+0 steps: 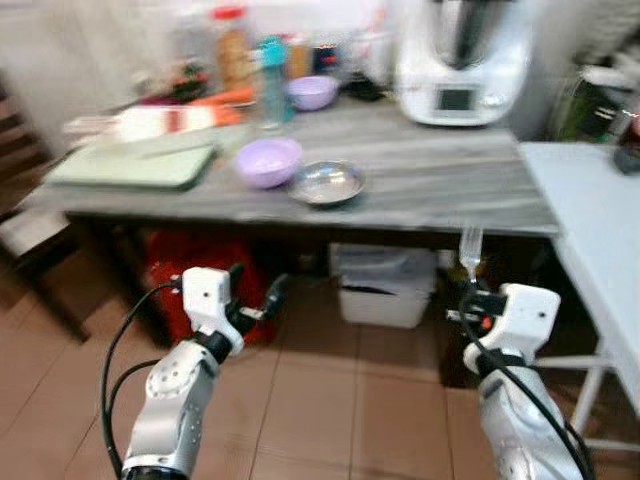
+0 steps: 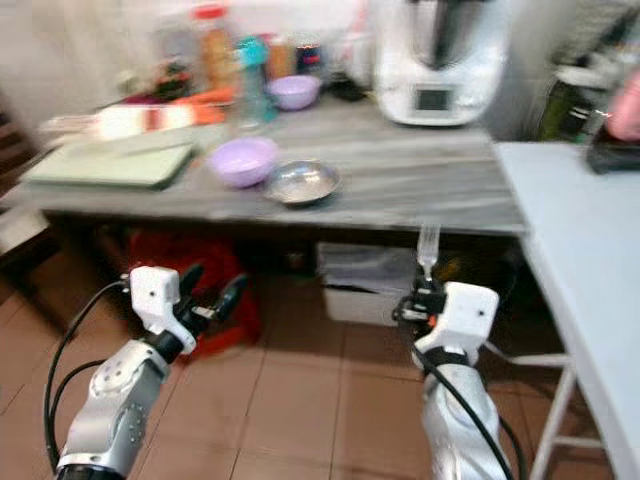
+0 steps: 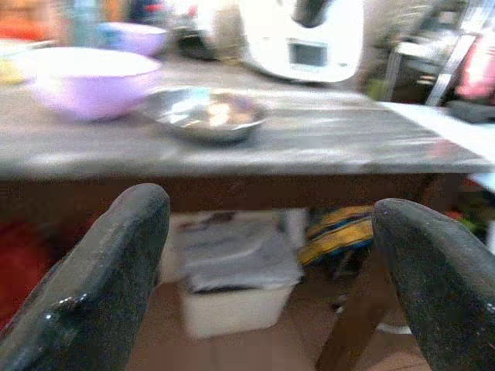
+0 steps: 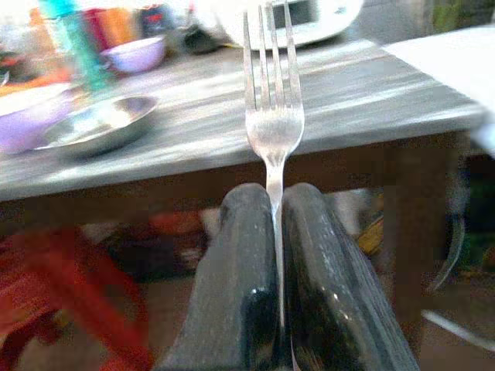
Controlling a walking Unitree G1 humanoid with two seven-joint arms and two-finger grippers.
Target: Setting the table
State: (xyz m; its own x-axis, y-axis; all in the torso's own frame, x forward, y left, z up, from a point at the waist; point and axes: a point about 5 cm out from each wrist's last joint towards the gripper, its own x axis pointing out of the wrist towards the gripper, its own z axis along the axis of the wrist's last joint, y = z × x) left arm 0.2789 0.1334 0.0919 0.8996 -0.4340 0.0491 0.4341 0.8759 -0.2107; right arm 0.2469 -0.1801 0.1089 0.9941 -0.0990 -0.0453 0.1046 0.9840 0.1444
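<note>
My right gripper [image 1: 470,297] is shut on the handle of a silver fork [image 4: 272,116]. The fork lies about level with its tines forward, in front of the grey wooden table [image 1: 450,190] and a little higher than its top. My left gripper [image 1: 256,290] is open and holds nothing, a little higher than the table top, in front of the table's left half. On the table, near its front, a purple bowl [image 1: 268,160] sits beside a shallow metal bowl [image 1: 327,182]. In the left wrist view both bowls lie ahead, above the spread fingers [image 3: 100,286].
A green board [image 1: 135,165], a teal bottle [image 1: 272,85], a second purple bowl [image 1: 313,92] and a white kitchen machine [image 1: 460,60] stand further back. A white table [image 1: 600,230] adjoins on the right. A white bin [image 1: 385,290] and a red object [image 1: 190,265] sit under the table.
</note>
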